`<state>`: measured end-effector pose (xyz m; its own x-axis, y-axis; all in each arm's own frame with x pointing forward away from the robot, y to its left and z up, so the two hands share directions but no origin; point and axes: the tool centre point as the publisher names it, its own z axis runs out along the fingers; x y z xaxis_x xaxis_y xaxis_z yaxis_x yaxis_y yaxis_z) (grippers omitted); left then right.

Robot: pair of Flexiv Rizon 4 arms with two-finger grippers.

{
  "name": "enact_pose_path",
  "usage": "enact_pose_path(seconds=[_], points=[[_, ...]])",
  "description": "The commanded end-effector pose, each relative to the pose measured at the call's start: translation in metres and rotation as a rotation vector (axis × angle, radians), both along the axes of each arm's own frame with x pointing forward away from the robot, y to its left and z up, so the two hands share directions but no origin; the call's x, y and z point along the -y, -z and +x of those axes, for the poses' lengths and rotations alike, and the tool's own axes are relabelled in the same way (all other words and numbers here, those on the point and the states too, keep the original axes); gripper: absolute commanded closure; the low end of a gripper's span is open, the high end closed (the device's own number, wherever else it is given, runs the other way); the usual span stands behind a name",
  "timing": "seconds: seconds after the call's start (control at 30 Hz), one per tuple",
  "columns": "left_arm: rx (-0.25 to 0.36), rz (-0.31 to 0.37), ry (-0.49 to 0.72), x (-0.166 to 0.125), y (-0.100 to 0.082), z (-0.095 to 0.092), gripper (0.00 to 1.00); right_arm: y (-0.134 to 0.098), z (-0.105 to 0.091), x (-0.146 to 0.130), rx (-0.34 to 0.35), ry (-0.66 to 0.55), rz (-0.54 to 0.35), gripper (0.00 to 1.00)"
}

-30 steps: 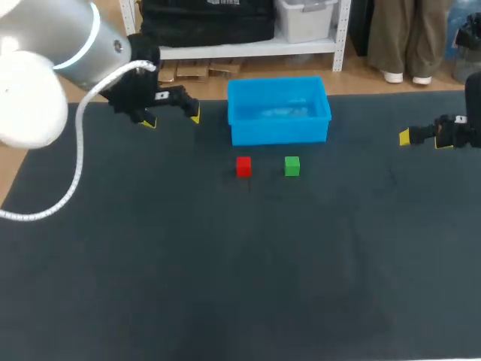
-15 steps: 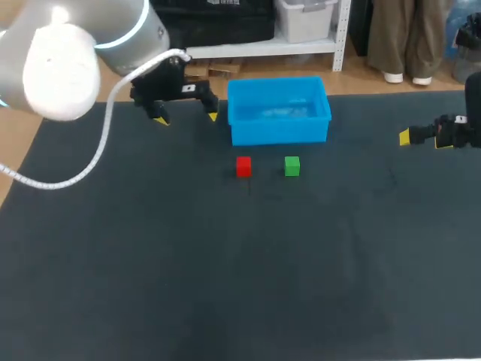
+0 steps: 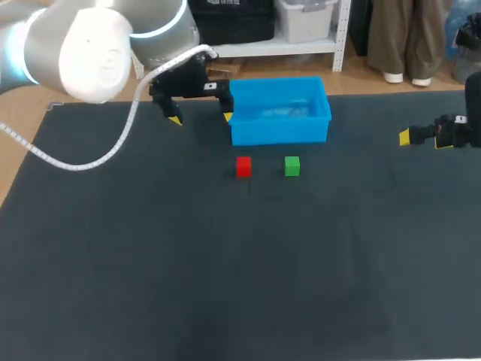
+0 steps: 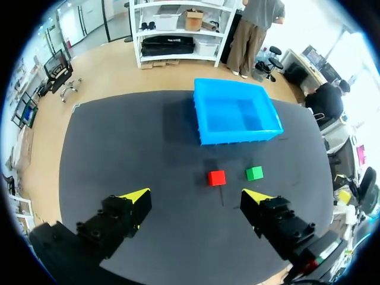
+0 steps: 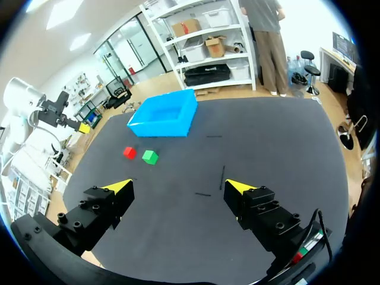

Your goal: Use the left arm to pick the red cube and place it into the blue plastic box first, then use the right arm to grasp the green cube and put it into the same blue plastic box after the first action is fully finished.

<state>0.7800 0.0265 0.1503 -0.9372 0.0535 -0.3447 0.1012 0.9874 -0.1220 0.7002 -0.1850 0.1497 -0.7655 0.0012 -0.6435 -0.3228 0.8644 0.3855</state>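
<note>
The red cube (image 3: pixel 243 166) and the green cube (image 3: pixel 292 166) sit side by side on the dark mat, just in front of the blue plastic box (image 3: pixel 279 129). No cube lies in the box. My left gripper (image 3: pixel 201 118) hangs open by the box's left wall, behind and left of the red cube. From the left wrist, the red cube (image 4: pixel 217 177) and green cube (image 4: pixel 255 173) lie ahead of the open left gripper (image 4: pixel 196 196), with the box (image 4: pixel 237 135) beyond. At the far right my right gripper (image 3: pixel 423 139) is open and holds nothing. The right wrist view shows the red cube (image 5: pixel 129 152), green cube (image 5: pixel 150 157) and box (image 5: pixel 163 127) far ahead of the right gripper (image 5: pixel 178 186).
A dark mat (image 3: pixel 225 271) covers the whole table. Wide bare mat stretches in front of the cubes and between the box and my right gripper. A white cable (image 3: pixel 113 147) loops from my left arm over the mat's left part.
My left arm has swung to the right along the far side of the table, bringing its open gripper up beside the blue box. The right arm and both cubes have not moved.
</note>
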Motion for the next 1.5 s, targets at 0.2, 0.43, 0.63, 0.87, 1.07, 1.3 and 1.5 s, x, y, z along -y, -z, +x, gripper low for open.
enact_pose_path(seconds=[0.2, 0.43, 0.63, 0.87, 1.07, 1.3, 1.5], points=[[-0.042, 0.050, -0.024, 0.017, 0.010, 0.016, 0.00, 0.000, 0.000, 0.001, -0.001, -0.003, 0.001, 0.00], [-0.068, 0.046, -0.034, 0.025, 0.013, 0.020, 0.00, 0.000, 0.000, 0.001, -0.001, -0.003, 0.001, 0.00], [-0.078, 0.049, -0.037, 0.031, 0.015, 0.023, 0.00, 0.000, 0.000, 0.001, -0.001, -0.003, 0.001, 0.00], [-0.116, 0.065, -0.047, 0.039, 0.025, 0.025, 0.00, 0.000, 0.000, 0.001, -0.001, -0.003, 0.001, 0.00], [-0.151, 0.069, -0.054, 0.044, 0.035, 0.025, 0.00, 0.000, 0.000, 0.001, -0.001, -0.003, 0.001, 0.00], [-0.169, 0.072, -0.054, 0.047, 0.044, 0.027, 0.00, 0.000, 0.000, 0.001, -0.001, -0.003, 0.001, 0.00], [-0.179, 0.068, -0.050, 0.054, 0.049, 0.026, 0.00, 0.000, 0.000, 0.001, -0.001, -0.003, 0.001, 0.00]])
